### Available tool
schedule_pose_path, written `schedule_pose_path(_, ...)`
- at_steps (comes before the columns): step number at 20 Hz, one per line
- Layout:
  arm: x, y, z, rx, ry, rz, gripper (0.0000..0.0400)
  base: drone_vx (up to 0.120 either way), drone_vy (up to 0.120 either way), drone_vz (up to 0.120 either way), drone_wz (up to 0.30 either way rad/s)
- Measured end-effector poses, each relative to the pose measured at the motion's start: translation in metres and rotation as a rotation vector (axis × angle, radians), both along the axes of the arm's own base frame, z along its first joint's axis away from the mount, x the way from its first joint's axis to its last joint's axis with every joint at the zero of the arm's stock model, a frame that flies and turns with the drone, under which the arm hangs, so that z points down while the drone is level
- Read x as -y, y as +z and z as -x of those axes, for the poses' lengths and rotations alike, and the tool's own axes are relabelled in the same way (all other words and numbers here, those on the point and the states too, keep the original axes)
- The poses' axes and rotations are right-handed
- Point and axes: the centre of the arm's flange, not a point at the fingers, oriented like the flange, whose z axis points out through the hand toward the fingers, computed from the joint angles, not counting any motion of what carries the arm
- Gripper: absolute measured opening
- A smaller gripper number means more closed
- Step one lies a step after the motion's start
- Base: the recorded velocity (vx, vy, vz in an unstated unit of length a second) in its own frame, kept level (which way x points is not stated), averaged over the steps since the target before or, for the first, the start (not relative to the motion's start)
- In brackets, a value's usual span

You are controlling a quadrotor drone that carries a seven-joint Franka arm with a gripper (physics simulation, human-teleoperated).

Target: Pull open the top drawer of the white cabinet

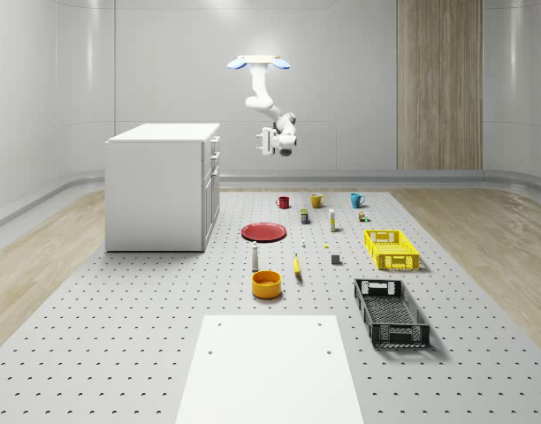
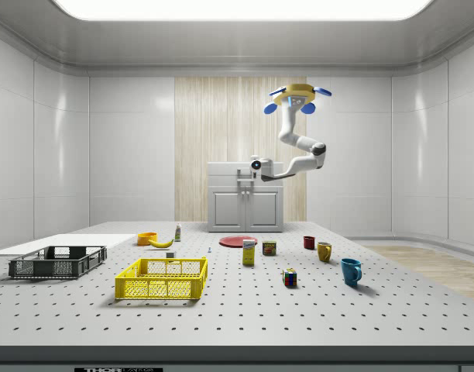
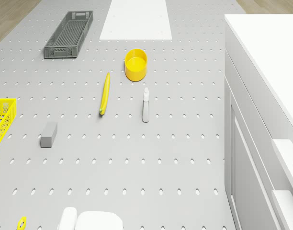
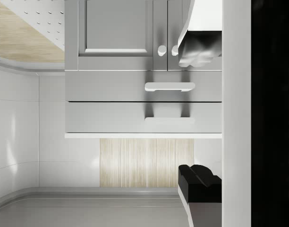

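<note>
Hovering right of the white cabinet (image 1: 156,190), the drone (image 1: 259,63) holds its tool (image 1: 263,142), fingers spread and empty, level with the top drawer (image 4: 143,117), whose handle (image 4: 169,121) runs horizontally, a gap leftward.

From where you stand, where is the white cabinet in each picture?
Whole-scene view: the white cabinet stands at the left, mid-depth.
Side view: centre, far back, before the wood panel.
Drone view: its top and front border the dotted floor.
Wrist view: its drawer front faces the camera.
Shared landmark: the wood panel, seen in whole-scene, side and wrist views.
</note>
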Motion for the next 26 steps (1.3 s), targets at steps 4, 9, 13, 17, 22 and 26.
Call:
schedule_pose_path(4,0.000,0.000,0.000,0.000,0.000,0.000,0.0305,0.120,0.000,0.000,0.000)
schedule_pose_path(9,0.000,0.000,0.000,0.000,0.000,0.000,0.0305,0.120,0.000,0.000,0.000)
schedule_pose_path(13,-0.006,0.000,0.000,0.000,0.000,0.000,0.0305,0.000,0.000,0.000,0.000)
schedule_pose_path(17,-0.021,0.000,0.000,0.000,0.000,0.000,0.0305,0.000,0.000,0.000,0.000)
schedule_pose_path(22,-0.044,0.000,0.000,0.000,0.000,0.000,0.0305,0.000,0.000,0.000,0.000)
schedule_pose_path(26,-0.065,0.000,0.000,0.000,0.000,0.000,0.0305,0.000,0.000,0.000,0.000)
